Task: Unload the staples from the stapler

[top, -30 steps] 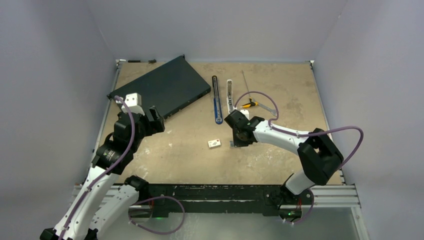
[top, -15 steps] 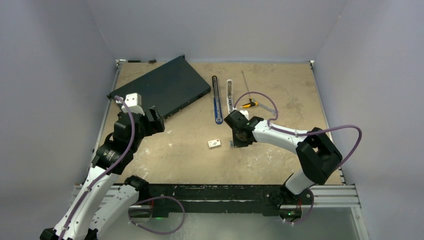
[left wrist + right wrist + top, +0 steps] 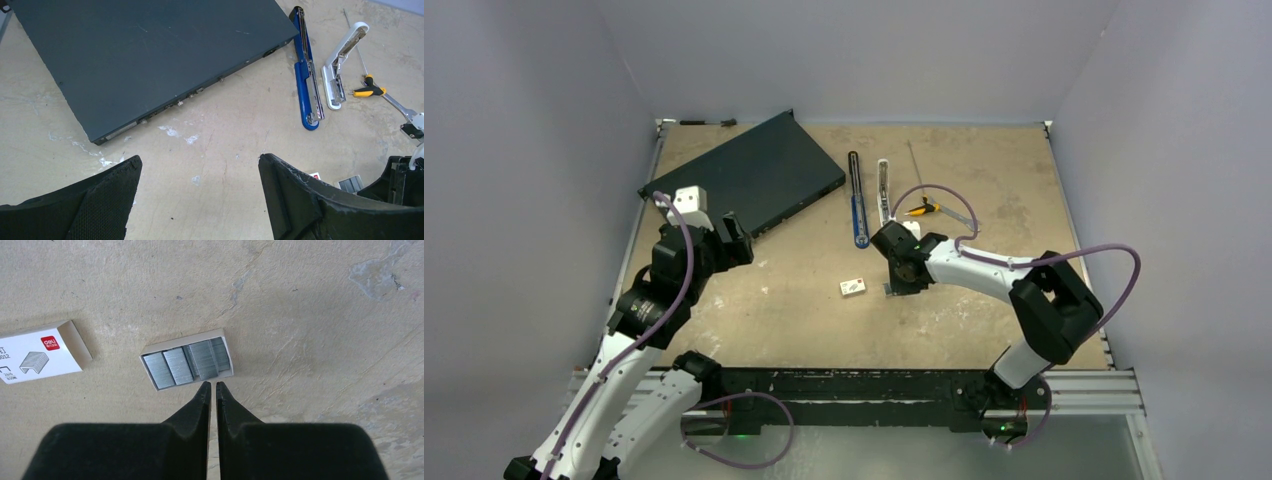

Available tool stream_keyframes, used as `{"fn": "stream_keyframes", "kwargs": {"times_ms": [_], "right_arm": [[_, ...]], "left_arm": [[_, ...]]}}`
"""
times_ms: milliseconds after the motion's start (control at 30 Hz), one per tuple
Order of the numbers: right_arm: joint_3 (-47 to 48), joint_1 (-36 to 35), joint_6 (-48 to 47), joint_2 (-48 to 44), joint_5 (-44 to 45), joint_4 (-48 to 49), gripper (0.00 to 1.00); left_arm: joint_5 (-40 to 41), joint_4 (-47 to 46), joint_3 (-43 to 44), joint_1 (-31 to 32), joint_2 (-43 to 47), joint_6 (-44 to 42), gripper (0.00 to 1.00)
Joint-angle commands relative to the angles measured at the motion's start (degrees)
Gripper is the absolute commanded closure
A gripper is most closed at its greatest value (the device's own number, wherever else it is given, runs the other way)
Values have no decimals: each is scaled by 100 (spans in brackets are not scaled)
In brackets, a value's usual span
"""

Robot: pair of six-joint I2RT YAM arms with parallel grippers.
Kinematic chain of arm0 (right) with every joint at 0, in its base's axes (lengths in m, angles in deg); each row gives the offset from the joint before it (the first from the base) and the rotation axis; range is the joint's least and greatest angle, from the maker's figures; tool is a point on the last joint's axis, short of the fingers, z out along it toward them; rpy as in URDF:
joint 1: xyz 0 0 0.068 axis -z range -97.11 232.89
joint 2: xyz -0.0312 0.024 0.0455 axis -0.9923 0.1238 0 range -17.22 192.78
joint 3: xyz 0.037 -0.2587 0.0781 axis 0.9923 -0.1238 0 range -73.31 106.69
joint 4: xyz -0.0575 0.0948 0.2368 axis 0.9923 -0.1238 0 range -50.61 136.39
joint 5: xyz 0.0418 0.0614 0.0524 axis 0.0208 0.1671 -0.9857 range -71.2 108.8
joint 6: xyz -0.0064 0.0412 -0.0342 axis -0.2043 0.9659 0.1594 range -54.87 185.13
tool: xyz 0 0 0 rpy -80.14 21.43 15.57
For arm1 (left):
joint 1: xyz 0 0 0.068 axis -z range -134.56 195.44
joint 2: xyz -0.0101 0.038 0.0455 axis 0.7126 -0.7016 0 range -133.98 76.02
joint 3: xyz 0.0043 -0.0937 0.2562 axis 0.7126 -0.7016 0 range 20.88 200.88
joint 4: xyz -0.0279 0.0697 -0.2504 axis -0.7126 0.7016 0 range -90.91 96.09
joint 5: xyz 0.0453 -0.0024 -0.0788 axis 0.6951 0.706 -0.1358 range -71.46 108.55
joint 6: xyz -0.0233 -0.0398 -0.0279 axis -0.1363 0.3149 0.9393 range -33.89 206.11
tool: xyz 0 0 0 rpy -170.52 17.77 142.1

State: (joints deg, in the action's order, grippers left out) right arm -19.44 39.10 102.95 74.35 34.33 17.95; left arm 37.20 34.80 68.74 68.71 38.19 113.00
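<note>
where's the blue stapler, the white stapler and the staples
blue stapler [image 3: 303, 75], left wrist view, middle of its blue body
white stapler [image 3: 333, 87], left wrist view, its near base
staples [image 3: 186, 365], right wrist view, middle strips in the open tray

My flat dark case [image 3: 744, 172] lies askew at the worktop's [image 3: 774, 320] far left corner. My yellow-handled screwdriver [image 3: 921, 209] lies toward the far edge, right of middle. A small white red-labelled box [image 3: 853, 287] sits near the centre.

Tan counter [image 3: 784, 320]: dark flat case [image 3: 749, 180] at ten o'clock, blue stapler [image 3: 857, 212] and white stapler [image 3: 883, 190] at twelve, tray [image 3: 186, 339] of staples [image 3: 187, 365] near centre.
</note>
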Motion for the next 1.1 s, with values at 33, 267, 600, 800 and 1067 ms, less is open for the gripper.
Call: {"fn": "stream_keyframes", "kwargs": {"times_ms": [33,267,600,800,1067], "right_arm": [[268,29,-37,-80,139,-124,91],[234,24,-73,-534,97,-214,88],[294,106,-135,-518,541,2,71],[214,190,-234,-589,339,456,61],[-344,626,-296,-886,23,1000,57]], "left_arm": [[-46,-129,-28,-48,11,-53,14],[-55,-134,-36,-55,3,-53,14],[-145,-166,-26,-55,-162,-61,14],[-1017,-581,-68,-40,-568,372,27],[215,-1843,-389,2417,-2303,1284,32]]}}
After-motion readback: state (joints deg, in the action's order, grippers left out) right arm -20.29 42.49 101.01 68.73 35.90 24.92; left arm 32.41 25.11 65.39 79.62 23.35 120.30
